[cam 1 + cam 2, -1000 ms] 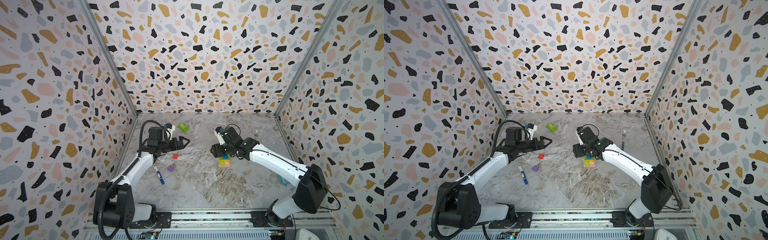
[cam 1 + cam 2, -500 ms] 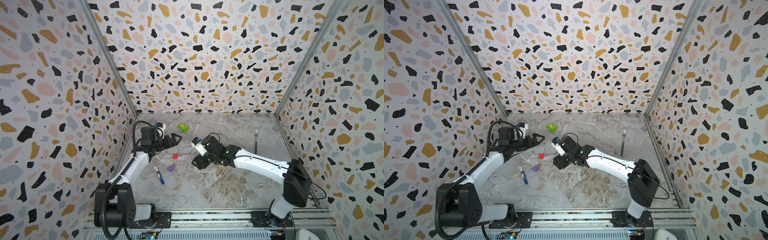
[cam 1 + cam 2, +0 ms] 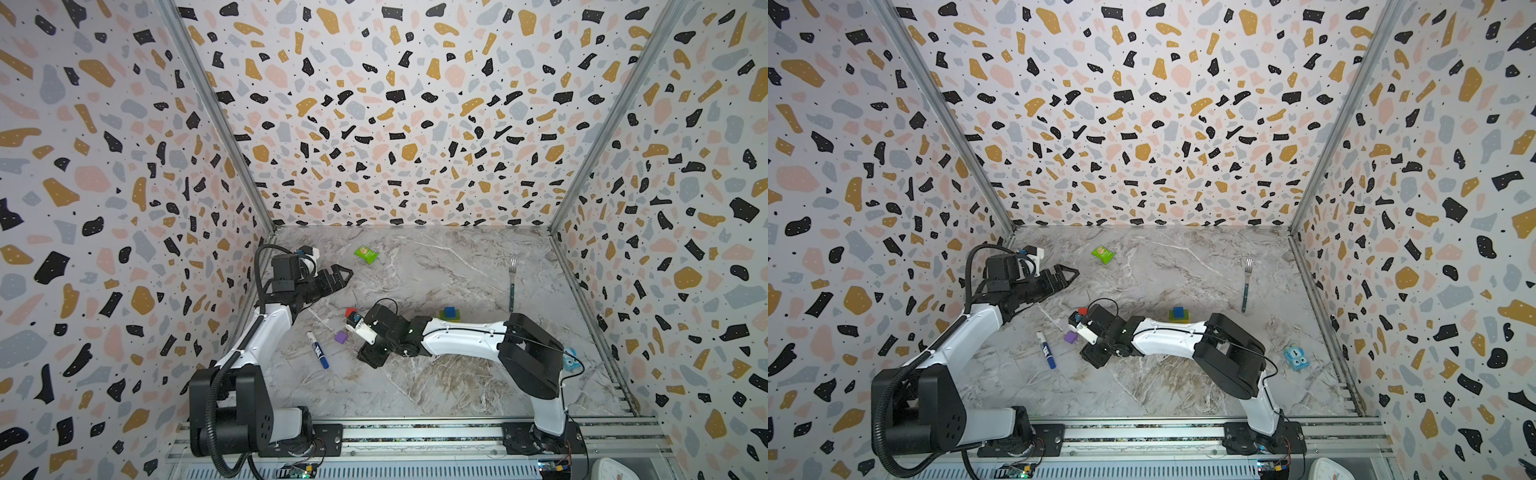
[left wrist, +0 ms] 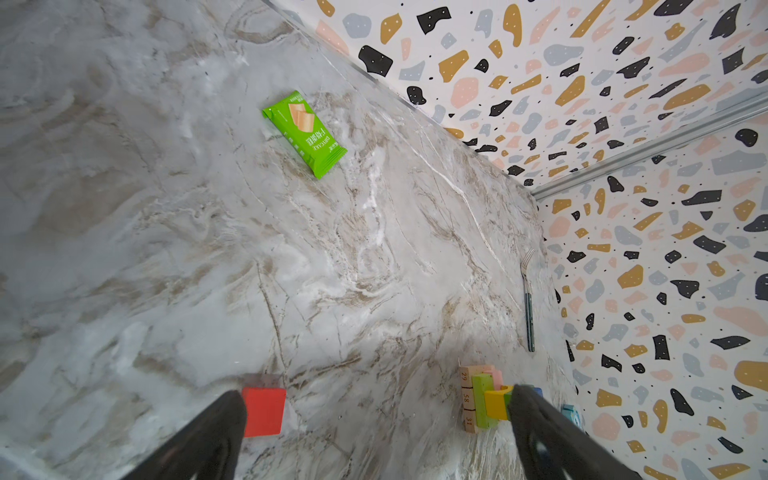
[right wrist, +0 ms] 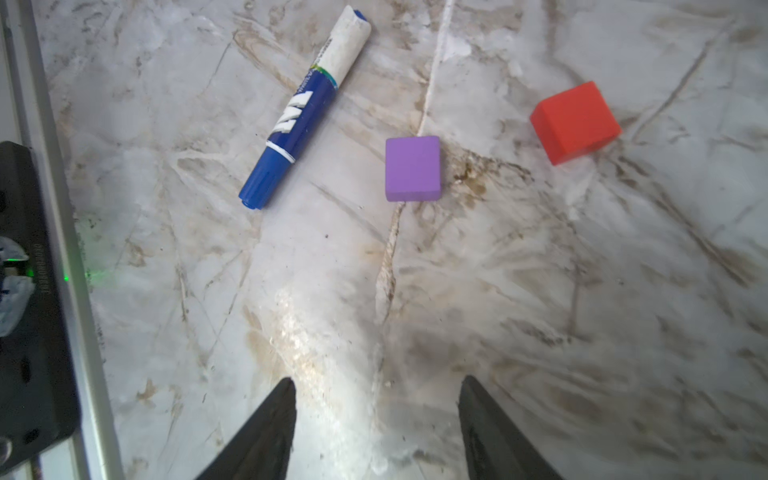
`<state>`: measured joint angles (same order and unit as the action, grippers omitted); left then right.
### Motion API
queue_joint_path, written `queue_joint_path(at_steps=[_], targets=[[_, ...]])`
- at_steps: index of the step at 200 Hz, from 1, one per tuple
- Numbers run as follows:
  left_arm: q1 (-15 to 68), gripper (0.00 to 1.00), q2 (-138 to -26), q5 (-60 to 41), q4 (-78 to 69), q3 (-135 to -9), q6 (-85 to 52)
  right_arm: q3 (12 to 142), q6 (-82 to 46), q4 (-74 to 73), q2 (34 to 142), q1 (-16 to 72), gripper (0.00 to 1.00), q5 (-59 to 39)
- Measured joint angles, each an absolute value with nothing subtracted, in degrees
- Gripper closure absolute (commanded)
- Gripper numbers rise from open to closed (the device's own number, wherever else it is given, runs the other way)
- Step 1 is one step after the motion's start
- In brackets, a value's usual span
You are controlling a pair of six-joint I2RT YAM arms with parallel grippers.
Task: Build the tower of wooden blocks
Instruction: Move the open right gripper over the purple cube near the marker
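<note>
Both top views, high at front, look down on the whole marble floor; wrist views sit close above it, both catching the red cube.

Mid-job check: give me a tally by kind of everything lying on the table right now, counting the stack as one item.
Loose cubes: 2 (red cube, purple cube)
Block tower: 1
Marker pen: 1
Green packet: 1
Fork: 1
Small blue toy: 1
Total: 7
</note>
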<state>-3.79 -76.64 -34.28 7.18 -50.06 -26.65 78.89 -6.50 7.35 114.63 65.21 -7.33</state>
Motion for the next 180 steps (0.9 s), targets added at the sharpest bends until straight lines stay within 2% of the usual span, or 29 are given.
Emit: queue_joint_path(at_steps=[74, 131, 180], targets=[[-4.45, 0.01, -76.64, -34.06, 7.16, -49.84, -26.89, 82.83, -2.94, -2.13, 122.04, 65.71, 0.43, -5.87], [-4.80, 0.01, -76.64, -34.17, 6.15, -49.58, -27.57, 87.35, -1.04, -3.66, 128.25, 67.51, 0.45, -1.65], [-4.84, 0.01, -76.64, -34.26, 5.87, -49.28, -27.86, 88.90, -0.97, -4.56, 129.51, 68.64, 0.47, 0.93]])
